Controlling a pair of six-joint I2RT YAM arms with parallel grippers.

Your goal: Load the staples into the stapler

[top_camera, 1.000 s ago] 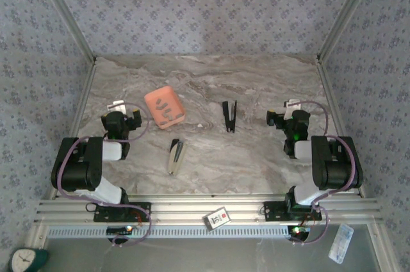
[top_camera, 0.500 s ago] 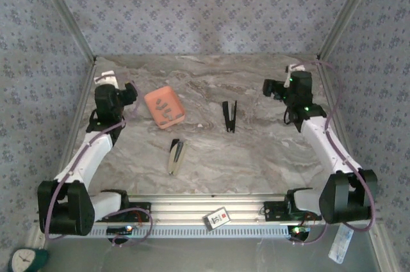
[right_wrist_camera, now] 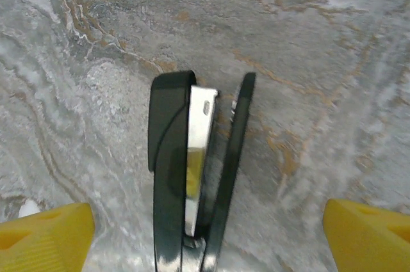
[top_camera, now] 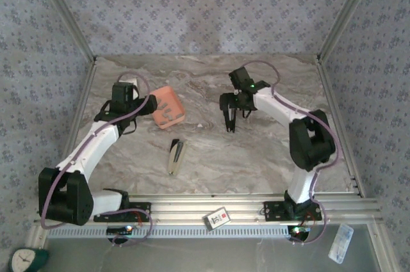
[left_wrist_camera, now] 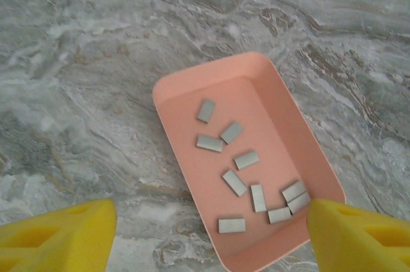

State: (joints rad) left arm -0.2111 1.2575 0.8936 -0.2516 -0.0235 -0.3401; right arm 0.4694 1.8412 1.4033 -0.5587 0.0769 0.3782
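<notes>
Several short grey staples (left_wrist_camera: pixel 234 182) lie loose in a salmon-orange tray (left_wrist_camera: pixel 179 93), which sits at the left of the table (top_camera: pixel 158 96). My left gripper (left_wrist_camera: pixel 211 237) hovers over the tray's near end, open, its yellow fingertips (left_wrist_camera: pixel 64 233) spread to either side. From above, this gripper (top_camera: pixel 148 104) is at the tray's left edge. A black stapler (right_wrist_camera: pixel 170 176) lies on its side, sprung open, with its metal magazine showing. My right gripper (right_wrist_camera: pixel 208 233) is open above it, straddling it without touching. Seen from above, the right gripper (top_camera: pixel 230 105) is over the stapler (top_camera: pixel 229 118).
A second, pale stapler (top_camera: pixel 175 156) lies near the front middle of the marble table (top_camera: pixel 256 157). Patterned walls and metal posts close in the back and sides. A rail (top_camera: pixel 205 211) runs along the near edge by the arm bases.
Both arms swung inward from the table's outer sides: the left one to the tray, the right one to the black stapler. The left jaws have narrowed somewhat.
</notes>
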